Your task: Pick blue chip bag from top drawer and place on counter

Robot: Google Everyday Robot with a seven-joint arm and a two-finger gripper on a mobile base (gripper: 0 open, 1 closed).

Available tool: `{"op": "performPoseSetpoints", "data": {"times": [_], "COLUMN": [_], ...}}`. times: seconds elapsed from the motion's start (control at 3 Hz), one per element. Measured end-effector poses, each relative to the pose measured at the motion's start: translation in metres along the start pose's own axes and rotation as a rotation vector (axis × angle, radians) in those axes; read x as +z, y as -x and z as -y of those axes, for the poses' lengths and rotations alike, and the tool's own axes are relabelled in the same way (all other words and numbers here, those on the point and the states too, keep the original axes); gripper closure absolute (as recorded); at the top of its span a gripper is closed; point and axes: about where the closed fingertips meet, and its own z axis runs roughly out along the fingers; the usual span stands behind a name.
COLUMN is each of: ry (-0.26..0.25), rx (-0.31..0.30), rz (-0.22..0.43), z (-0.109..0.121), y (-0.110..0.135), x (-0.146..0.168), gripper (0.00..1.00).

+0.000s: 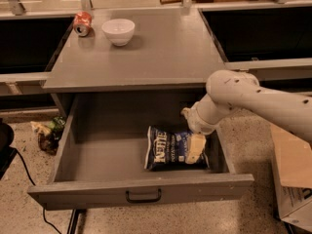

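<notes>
Bag (168,149) is laid flat in drawer (97,155), long axis left-right, lettered end leftward. Gripper (196,147) is positioned over its right end, apparently touching; it is open, not gripping the bag.

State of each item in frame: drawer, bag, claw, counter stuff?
top drawer: pulled open.
blue chip bag: flat in the drawer, right side.
claw: in the drawer, on the bag's right end.
white bowl: upright on the counter.
red can: on its side on the counter.

chip bag (165,151) navy, white lettering | gripper (195,148) cream, on bag | drawer (97,193) grey
</notes>
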Motion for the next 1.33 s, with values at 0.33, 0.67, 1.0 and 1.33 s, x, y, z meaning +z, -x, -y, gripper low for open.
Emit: {"op": "performPoseSetpoints", "data": {"times": [0.33,0.67,1.0,1.33], "ry": [0.036,0.059,0.053,-0.002], "rx": [0.009,0.016,0.017,0.004], "rz": [0.016,0.025,0.024,0.023], "z": [0.004,0.005,0.004,0.001], "y": [-0.008,-0.012,-0.012,-0.005], "x": [0.022,0.038,0.04,0.02], "gripper": [0.0,0.19,0.43,0.66]}}
